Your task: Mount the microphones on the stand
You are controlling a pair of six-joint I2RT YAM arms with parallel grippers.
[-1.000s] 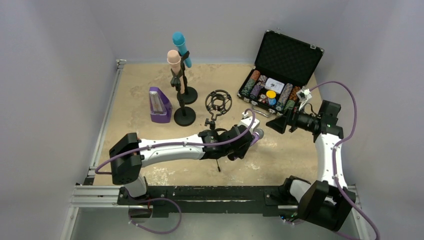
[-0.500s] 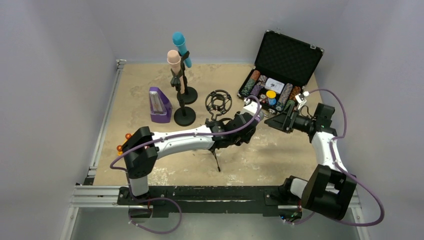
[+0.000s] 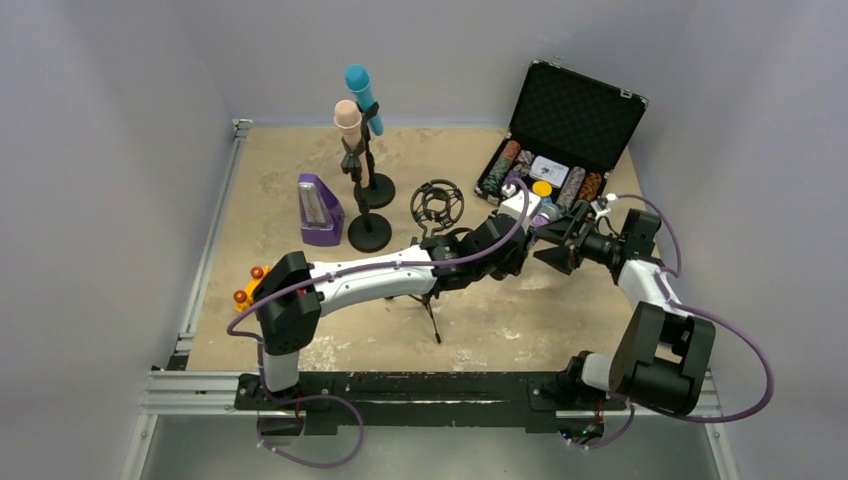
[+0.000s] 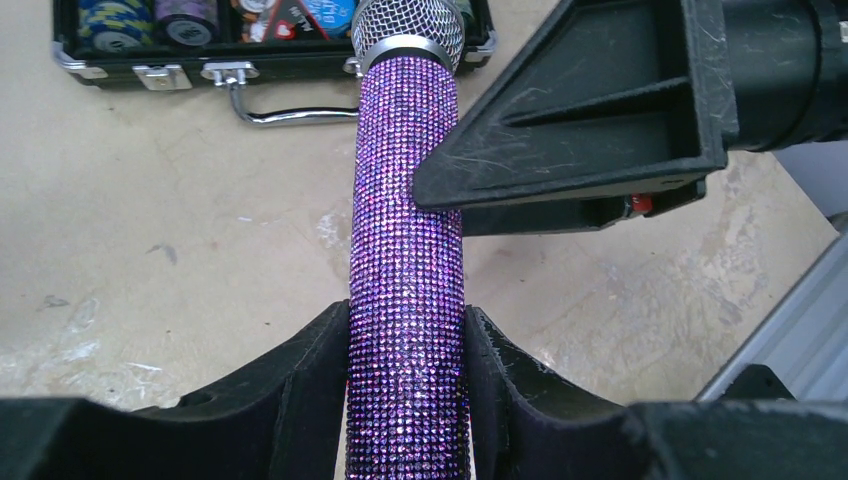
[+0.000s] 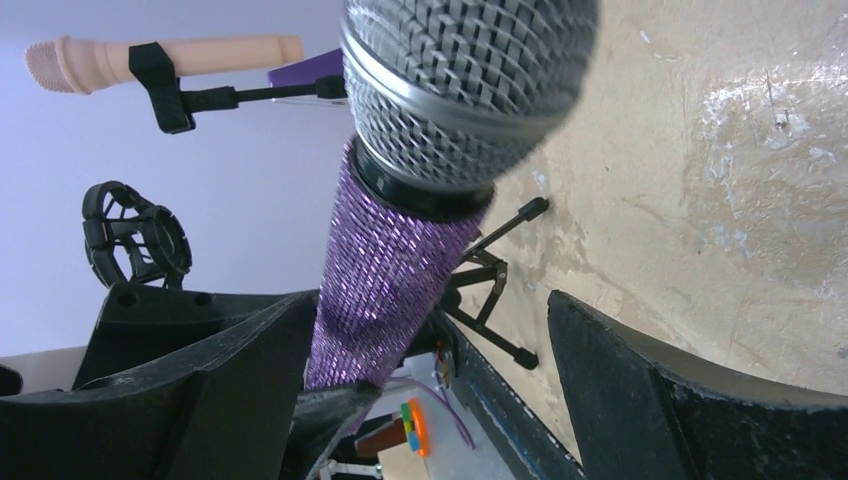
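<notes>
- I can read no word, brand or number anywhere I look.
- The card box [image 3: 549, 170] in the case [image 3: 580, 105] bears print too small to make out.

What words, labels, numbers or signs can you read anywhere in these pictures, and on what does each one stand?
No text is legible anywhere.
Poker case: the print on the items inside it is too small and blurred to read.
Poker chips: edge stripes only, no figures readable.
Purple microphone: no lettering visible.
</notes>
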